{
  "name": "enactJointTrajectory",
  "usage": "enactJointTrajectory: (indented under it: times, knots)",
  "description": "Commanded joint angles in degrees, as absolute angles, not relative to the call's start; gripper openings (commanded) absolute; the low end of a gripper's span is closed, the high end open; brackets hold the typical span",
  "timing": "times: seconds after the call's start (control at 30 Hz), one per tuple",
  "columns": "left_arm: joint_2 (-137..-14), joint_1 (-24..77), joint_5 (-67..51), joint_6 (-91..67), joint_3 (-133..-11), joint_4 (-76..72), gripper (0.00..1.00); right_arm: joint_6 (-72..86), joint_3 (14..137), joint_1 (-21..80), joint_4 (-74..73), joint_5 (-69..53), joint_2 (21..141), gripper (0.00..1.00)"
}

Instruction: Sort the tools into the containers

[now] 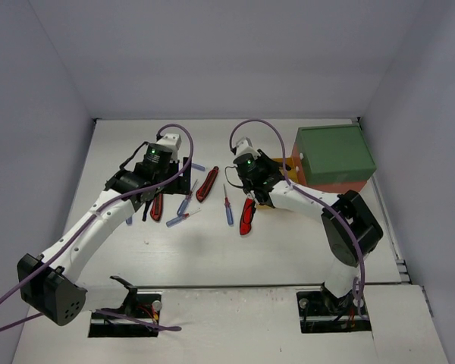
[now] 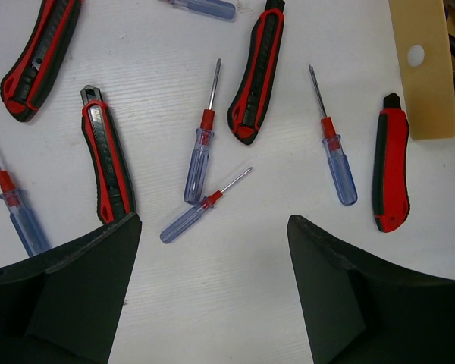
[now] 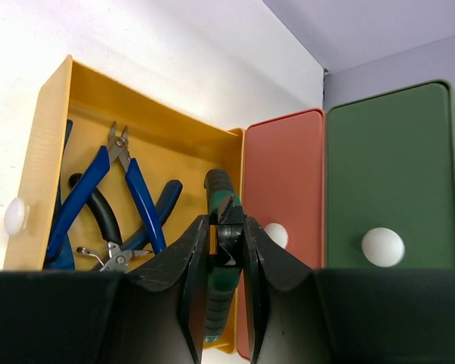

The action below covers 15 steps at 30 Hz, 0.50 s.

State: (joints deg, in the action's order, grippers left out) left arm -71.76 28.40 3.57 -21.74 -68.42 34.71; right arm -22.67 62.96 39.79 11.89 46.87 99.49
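My right gripper (image 3: 226, 235) is shut on green-handled pliers (image 3: 218, 186) and holds them over the right end of the pulled-out yellow drawer (image 3: 53, 136). Blue-handled pliers (image 3: 136, 189) and black-handled pliers (image 3: 98, 208) lie in that drawer. The red drawer (image 3: 284, 174) and the green drawer (image 3: 394, 167) are closed. My left gripper (image 2: 212, 220) is open and empty above the table. Below it lie red utility knives (image 2: 106, 167) (image 2: 256, 72) (image 2: 390, 174) and blue screwdrivers (image 2: 199, 163) (image 2: 193, 216) (image 2: 337, 163).
The stacked drawer unit (image 1: 334, 152) stands at the back right, by the right wall. The loose tools (image 1: 206, 183) are spread across the table's middle between the two arms. One more knife (image 2: 38, 53) lies at far left.
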Motion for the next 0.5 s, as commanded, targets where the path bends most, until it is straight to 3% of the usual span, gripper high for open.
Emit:
enactJointTrajectory:
  times: [0.0,0.47]
  knots:
    - [-69.94,27.91,4.46,-21.82,-68.77,33.71,0.75,-25.84,63.44,39.35,18.96,51.88,101.16,0.0]
    - [-68.69,27.64,3.95,-20.92,-68.47,34.45,0.75,-27.15,62.92,36.43,22.94,52.73,105.21,0.01]
